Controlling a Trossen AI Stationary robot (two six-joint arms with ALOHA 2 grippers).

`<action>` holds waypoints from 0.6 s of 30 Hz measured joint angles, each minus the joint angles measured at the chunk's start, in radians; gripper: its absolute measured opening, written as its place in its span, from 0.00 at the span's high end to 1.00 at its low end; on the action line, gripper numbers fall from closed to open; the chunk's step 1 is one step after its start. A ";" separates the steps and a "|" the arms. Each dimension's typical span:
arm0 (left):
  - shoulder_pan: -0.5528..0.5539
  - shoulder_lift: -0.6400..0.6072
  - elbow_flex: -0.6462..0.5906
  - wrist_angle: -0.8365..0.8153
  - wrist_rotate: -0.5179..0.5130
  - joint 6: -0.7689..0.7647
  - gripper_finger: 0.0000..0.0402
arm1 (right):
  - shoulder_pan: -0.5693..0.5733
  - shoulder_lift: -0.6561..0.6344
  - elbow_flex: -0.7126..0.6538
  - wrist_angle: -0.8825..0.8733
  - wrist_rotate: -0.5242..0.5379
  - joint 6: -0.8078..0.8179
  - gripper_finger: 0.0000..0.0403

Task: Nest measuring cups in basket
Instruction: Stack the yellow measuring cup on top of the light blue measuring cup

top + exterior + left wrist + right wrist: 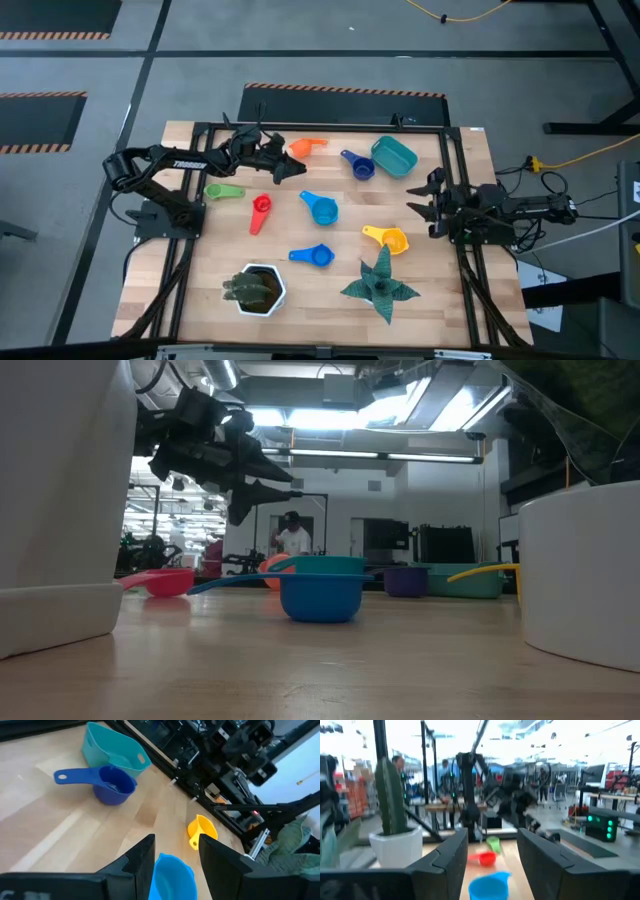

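Teal is the anchor here: the basket (pixel 395 155) sits at the far right part of the wooden table (pixel 330 290), and nothing lies inside it. The left end effector (pixel 296 170) hangs above the table well left of the basket, fingers parted with bare air between them, holding nothing; through its own camera the gap frames the light blue cup (pixel 171 876) below. The right end effector (pixel 420 205) waits just in front of the basket near the right edge of the table, fingers also spread, empty, touching nothing.

Count the measuring cups: seven, all loose on the table, none in the basket. The dark blue cup (pixel 359 165) lies just beside the basket on its left. The orange cup (pixel 305 147) is farther left of the basket, near the far edge. The light blue cup (pixel 321 208) sits left and forward of the basket, mid-table. The yellow cup (pixel 388 238) is straight in front of the basket. A second blue cup (pixel 312 256) lies farther forward. The red cup (pixel 260 211) and green cup (pixel 224 191) are well left of the basket.

Two plants stand along the near edge: one white pot (pixel 257 290) and one green star-shaped plant (pixel 380 283).
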 joint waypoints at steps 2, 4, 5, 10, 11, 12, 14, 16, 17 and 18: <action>-0.009 0.000 0.000 0.000 0.000 0.001 0.64 | 0.000 0.001 0.020 -0.012 0.000 -0.001 0.56; -0.017 0.000 0.000 0.000 0.001 0.015 0.64 | 0.000 0.004 0.057 -0.052 0.000 0.000 0.56; -0.021 0.000 0.000 -0.001 0.000 0.026 0.64 | 0.000 0.009 0.081 -0.080 0.000 -0.001 0.56; -0.042 0.000 0.000 -0.001 -0.046 0.052 0.64 | 0.000 0.072 0.226 -0.253 0.022 0.002 0.56; -0.046 0.000 0.000 -0.001 -0.053 0.054 0.64 | 0.000 0.089 0.257 -0.292 0.036 0.002 0.56; -0.049 0.000 0.000 -0.002 -0.058 0.056 0.64 | 0.000 0.110 0.291 -0.336 0.051 0.005 0.56; -0.057 0.000 0.000 -0.001 -0.068 0.077 0.64 | 0.000 0.156 0.354 -0.424 0.079 0.037 0.56; -0.066 0.000 0.000 -0.001 -0.079 0.100 0.64 | 0.000 0.207 0.416 -0.513 0.098 0.079 0.56; -0.071 0.000 0.000 -0.001 -0.084 0.107 0.64 | 0.000 0.234 0.444 -0.556 0.101 0.102 0.56; -0.076 0.000 0.000 -0.001 -0.088 0.113 0.64 | 0.000 0.262 0.471 -0.600 0.105 0.124 0.56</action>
